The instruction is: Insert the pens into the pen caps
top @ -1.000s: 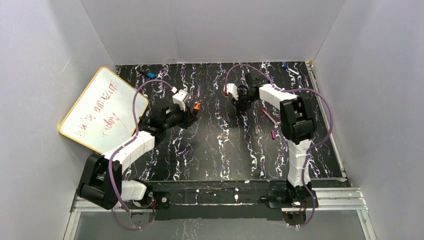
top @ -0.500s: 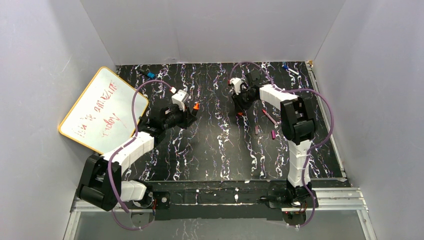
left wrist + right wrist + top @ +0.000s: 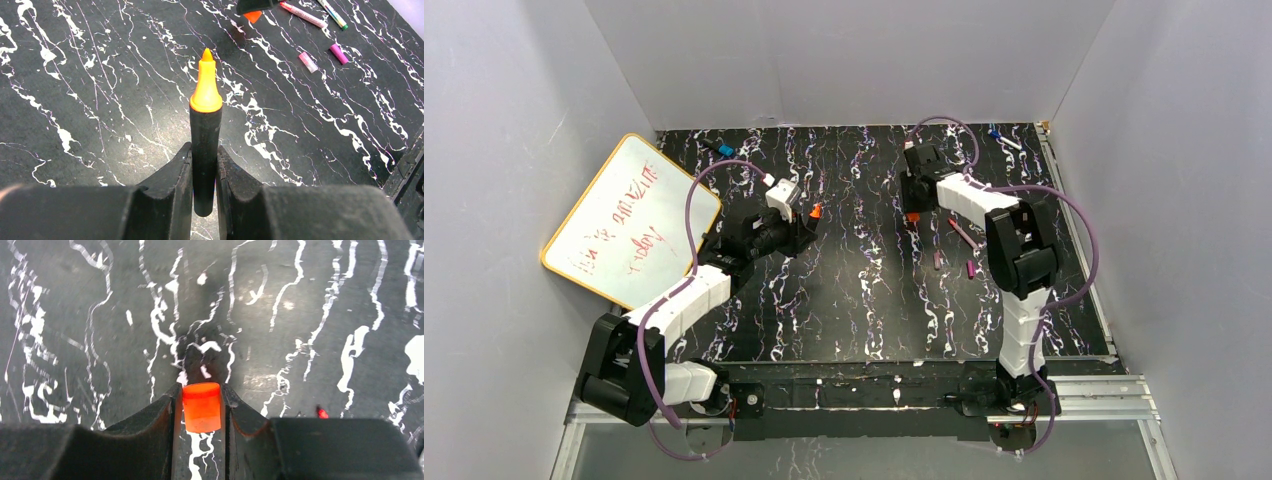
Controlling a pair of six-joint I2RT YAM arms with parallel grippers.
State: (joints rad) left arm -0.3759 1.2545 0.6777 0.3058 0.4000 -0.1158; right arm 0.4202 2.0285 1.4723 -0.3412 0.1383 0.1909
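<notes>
Left hand [image 3: 204,152] pinches black pen [image 3: 205,125], right hand [image 3: 201,390] pinches orange cap [image 3: 201,409]

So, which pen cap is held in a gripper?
The red-orange cap, clamped in the right gripper; the pink cap and magenta cap lie loose on the table.

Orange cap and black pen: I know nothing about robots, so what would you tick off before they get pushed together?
1. The black pen is clamped in the left gripper: ok.
2. Its orange tip is bare and sticks out ahead of the jaws: ok.
3. The orange cap is pinched in the right gripper: ok.
4. The cap's open end faces the pen: cannot tell.
5. Tip and cap are lined up: not ok, the top view shows the grippers well apart.
</notes>
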